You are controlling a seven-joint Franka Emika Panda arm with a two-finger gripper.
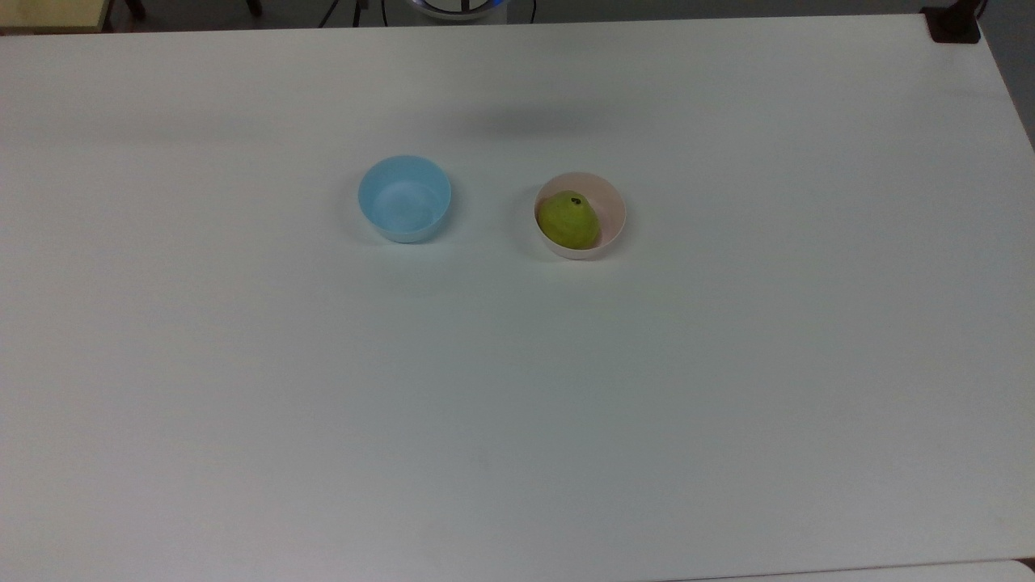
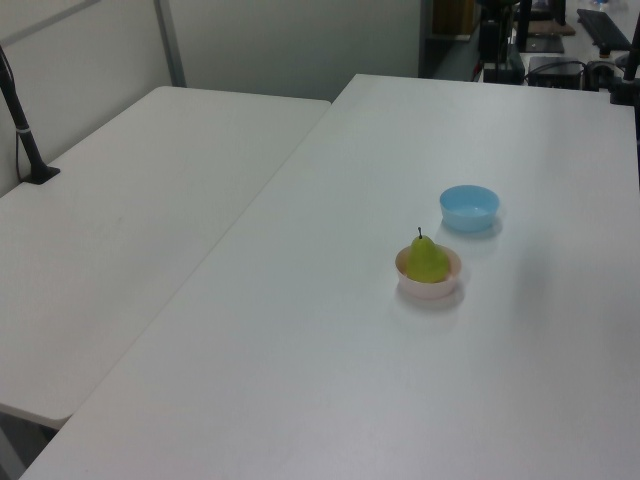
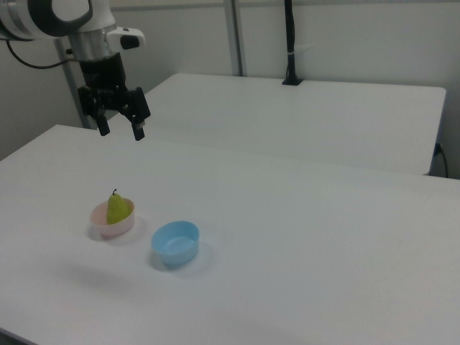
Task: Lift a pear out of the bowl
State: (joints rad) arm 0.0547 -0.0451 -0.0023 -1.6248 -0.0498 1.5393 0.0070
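two white tables [image 3: 309, 108] pushed side by side, pale partition walls [image 2: 290, 40] behind, black pole [image 3: 290, 43] clamped upper middle.

we read this as a robotics lab or test room rather than a home. a wide, plain white bench [image 1: 517, 388] fills the scene, with a second white bench [image 2: 130, 230] pushed up beside it. a white robot arm [image 3: 79, 29] with a black gripper [image 3: 121, 129] hangs above the near bench. a black pole on a flat foot [image 3: 290, 43] stands on the far bench. bare pale walls with metal posts [image 2: 170, 45] close the room. at the back of the left view we see dark equipment and cables [image 2: 540, 45]. two small plastic bowls, blue [image 1: 404, 199] and pink [image 1: 602, 234], look like test props.
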